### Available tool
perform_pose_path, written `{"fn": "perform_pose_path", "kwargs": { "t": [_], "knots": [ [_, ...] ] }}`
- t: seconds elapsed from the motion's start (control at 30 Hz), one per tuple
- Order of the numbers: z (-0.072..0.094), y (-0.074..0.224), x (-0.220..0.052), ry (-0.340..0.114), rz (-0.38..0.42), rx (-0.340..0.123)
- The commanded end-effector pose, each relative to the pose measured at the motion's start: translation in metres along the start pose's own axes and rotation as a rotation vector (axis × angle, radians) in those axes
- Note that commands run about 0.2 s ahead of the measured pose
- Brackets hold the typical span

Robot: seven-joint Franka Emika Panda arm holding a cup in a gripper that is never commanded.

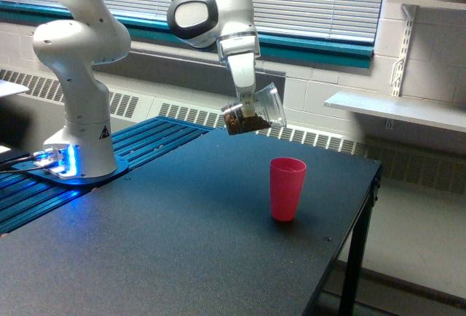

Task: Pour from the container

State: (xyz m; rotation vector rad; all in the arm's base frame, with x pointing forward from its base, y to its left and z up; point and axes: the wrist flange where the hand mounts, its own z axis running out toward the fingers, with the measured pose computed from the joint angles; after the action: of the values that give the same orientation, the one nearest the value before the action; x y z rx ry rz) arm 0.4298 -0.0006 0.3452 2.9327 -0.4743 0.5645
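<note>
We see the gripper [248, 100] clamped on the clear container [255, 111], tilted, granules at its base. Pink cup [287, 188] stands below and to the exterior view's right. Container prob. light, thin-walled, slippery; grip at sidewall, w/ moderate squeeze.

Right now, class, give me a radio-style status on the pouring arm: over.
Pincer shut on clear cup, held tilted in the air. Brown granules inside it. Pink cup upright on the table, lower, toward the exterior view's right. Nothing between them.
</note>
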Motion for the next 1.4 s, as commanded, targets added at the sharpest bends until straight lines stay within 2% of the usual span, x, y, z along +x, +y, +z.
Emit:
{"fn": "perform_pose_path", "kwargs": {
  "t": [0.03, 1.4],
  "knots": [
    [0.004, -0.004, -0.004, -0.011, 0.027, -0.026],
    [0.026, -0.043, -0.008, -0.049, -0.038, -0.167]
  ]
}}
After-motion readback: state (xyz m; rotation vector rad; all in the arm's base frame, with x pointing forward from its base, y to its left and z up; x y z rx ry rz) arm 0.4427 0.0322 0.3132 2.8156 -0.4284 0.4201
